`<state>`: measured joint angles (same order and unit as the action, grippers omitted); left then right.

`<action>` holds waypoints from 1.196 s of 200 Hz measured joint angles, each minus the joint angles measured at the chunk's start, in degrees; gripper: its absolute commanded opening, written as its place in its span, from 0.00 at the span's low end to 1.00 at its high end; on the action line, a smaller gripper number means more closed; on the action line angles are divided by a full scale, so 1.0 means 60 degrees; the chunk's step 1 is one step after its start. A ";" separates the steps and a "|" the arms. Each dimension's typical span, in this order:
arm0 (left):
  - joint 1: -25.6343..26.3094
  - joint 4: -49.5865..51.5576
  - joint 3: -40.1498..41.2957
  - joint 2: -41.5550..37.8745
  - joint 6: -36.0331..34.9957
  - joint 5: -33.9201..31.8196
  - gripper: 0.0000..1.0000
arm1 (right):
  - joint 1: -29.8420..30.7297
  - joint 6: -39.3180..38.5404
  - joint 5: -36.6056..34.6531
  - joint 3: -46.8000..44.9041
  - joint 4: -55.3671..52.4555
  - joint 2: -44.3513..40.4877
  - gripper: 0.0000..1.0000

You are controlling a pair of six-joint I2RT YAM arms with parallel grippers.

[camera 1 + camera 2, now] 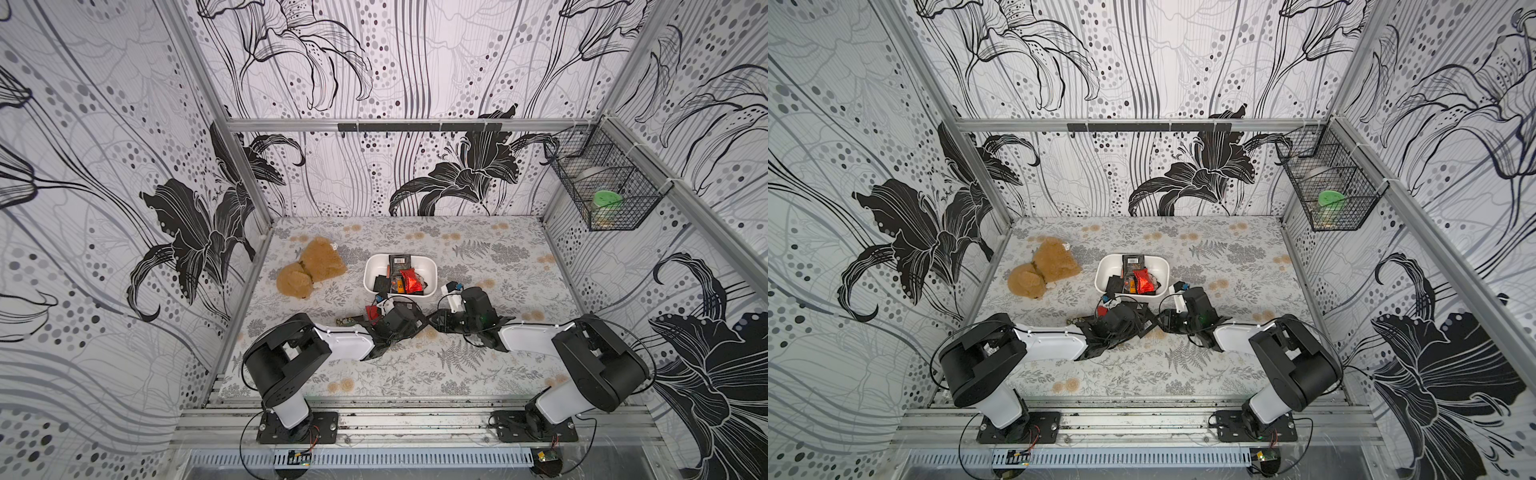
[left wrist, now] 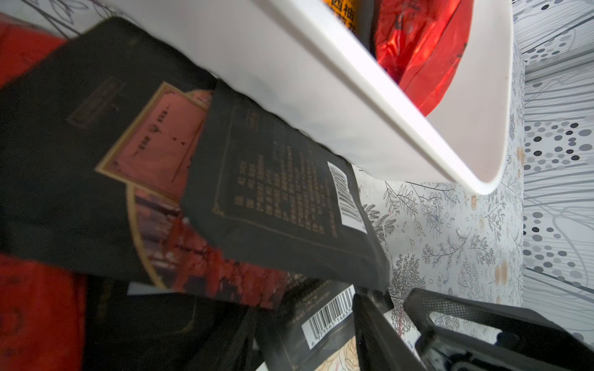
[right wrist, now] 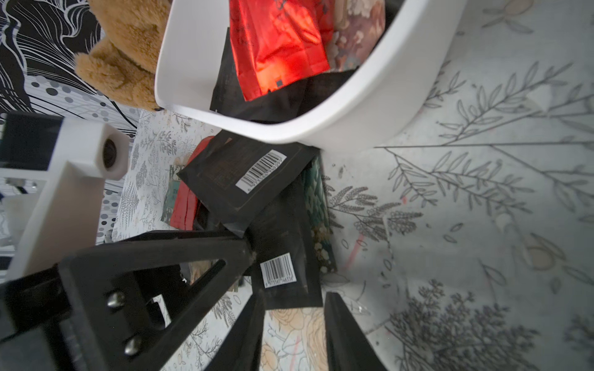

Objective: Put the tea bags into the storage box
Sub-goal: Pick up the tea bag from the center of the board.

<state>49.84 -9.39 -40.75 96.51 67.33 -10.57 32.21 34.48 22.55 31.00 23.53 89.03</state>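
Plainly risky, with right tool open, seemingly astride a tea bag on the worktop beside the storage box, grip of left tool untellable: might pinch two overlapped, or shove the box.

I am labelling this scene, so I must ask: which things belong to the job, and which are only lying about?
Job: storage box; red tea bag inside it; tea bags piled beside it.
Lying about: brown plush toy; black wire basket.
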 measured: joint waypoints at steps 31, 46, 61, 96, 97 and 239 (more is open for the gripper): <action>0.0000 -0.0058 0.0000 0.0033 0.0004 -0.0004 0.53 | 0.0000 0.0004 0.0106 0.0091 0.0004 0.0288 0.33; 0.0000 -0.0131 0.0000 0.0062 0.0004 -0.0004 0.53 | 0.0000 0.0007 0.0153 0.0095 0.0004 0.0321 0.32; 0.0000 -0.0171 0.0000 0.0080 0.0004 -0.0007 0.53 | 0.0000 0.0004 0.0215 0.0098 0.0007 0.0331 0.32; 0.0000 -0.0219 0.0000 0.0102 0.0018 -0.0007 0.53 | 0.0000 0.0007 0.0364 0.0160 0.0011 0.0532 0.31; 0.0000 -0.0219 0.0000 0.0102 0.0022 -0.0007 0.53 | 0.0000 0.0007 0.0368 0.0160 0.0011 0.0543 0.31; 0.0004 -0.0612 -0.0007 0.0270 0.0029 0.0011 0.53 | 0.0000 0.0113 0.1220 0.0175 0.0973 0.0725 0.25</action>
<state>49.87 -13.06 -40.80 98.13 67.51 -10.50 32.21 35.16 29.87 32.05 29.36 93.38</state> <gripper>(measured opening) 0.530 0.237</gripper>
